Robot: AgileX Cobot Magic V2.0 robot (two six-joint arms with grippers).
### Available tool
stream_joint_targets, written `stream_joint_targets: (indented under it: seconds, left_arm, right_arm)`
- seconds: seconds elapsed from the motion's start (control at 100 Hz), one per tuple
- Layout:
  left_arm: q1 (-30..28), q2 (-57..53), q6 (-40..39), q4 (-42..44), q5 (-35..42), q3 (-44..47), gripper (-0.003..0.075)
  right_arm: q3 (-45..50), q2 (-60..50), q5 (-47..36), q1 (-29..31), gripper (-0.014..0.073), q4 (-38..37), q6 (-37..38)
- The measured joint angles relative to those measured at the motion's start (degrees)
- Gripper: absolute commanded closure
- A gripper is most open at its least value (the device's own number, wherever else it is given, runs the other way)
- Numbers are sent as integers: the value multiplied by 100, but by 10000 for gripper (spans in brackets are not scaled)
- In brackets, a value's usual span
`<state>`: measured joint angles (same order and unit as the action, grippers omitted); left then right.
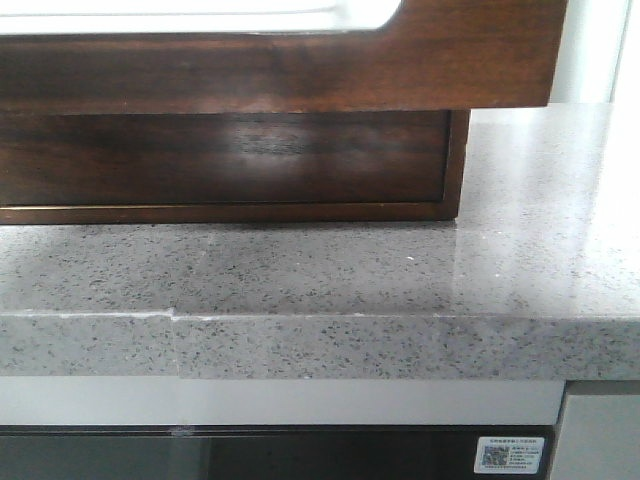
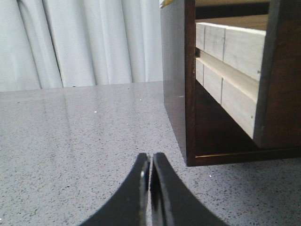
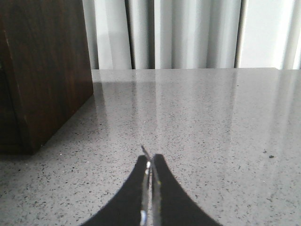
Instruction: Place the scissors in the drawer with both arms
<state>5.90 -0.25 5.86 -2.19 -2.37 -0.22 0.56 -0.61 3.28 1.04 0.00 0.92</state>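
The drawer point(image 1: 300, 70), dark-brown glossy wood with a white rounded area along its top edge, stands pulled out over the counter. In the left wrist view its dark front point(image 2: 282, 70) and pale wooden side point(image 2: 235, 61) jut out of the cabinet. My left gripper point(image 2: 150, 162) is shut and empty, low over the counter beside the cabinet's corner. My right gripper point(image 3: 150, 162) is shut on a thin grey metal tip point(image 3: 144, 149) that pokes out between its fingertips; it looks like the scissors seen edge-on. The rest of the scissors is hidden. Neither gripper shows in the front view.
The dark wood cabinet point(image 1: 230, 160) stands on the grey speckled counter point(image 1: 400, 270); its side shows in the right wrist view point(image 3: 42, 70). White curtains point(image 3: 188, 33) hang behind the counter. The counter's front edge point(image 1: 320, 345) runs across the front view.
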Motion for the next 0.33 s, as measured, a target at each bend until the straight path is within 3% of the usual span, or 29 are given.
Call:
stream_joint_targets:
  seconds: [0.33]
  left_arm:
    - [0, 0, 0, 0, 0, 0, 741]
  right_arm:
    - [0, 0, 0, 0, 662, 0, -92]
